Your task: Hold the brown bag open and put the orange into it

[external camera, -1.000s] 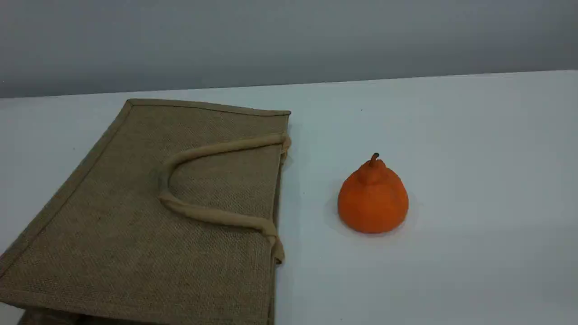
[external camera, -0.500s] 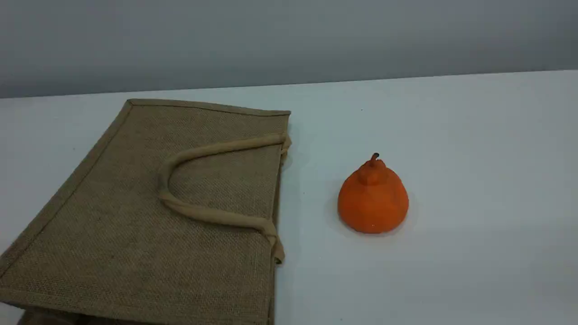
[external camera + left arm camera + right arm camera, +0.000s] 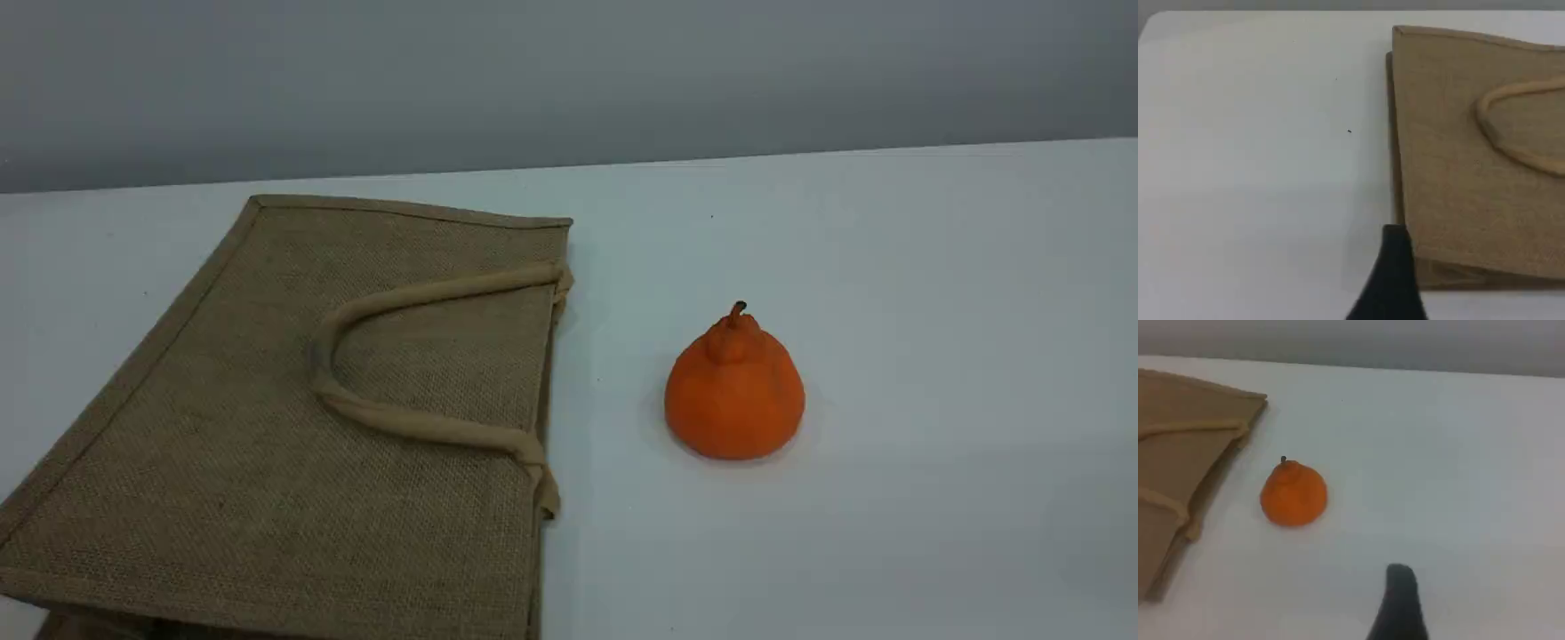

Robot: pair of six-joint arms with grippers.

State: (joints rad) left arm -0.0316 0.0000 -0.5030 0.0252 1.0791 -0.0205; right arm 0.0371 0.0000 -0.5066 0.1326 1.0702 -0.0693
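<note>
Left wrist view shows our left gripper (image 3: 1388,280) above the table (image 3: 889,267), jaws apart and empty, just beside the brown bag (image 3: 267,427). Our right gripper (image 3: 1399,603) is likewise spread wide, holding nothing. We see the bag flat at left, handle (image 3: 391,418) on top. The orange (image 3: 734,391) stands right of it, apart.

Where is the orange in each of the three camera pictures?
Scene view: the orange stands right of centre, on the white table.
Left wrist view: not in it.
Right wrist view: the orange sits left of centre.
Shared landmark: the brown bag, lying flat to the orange's left, apart from it.
</note>
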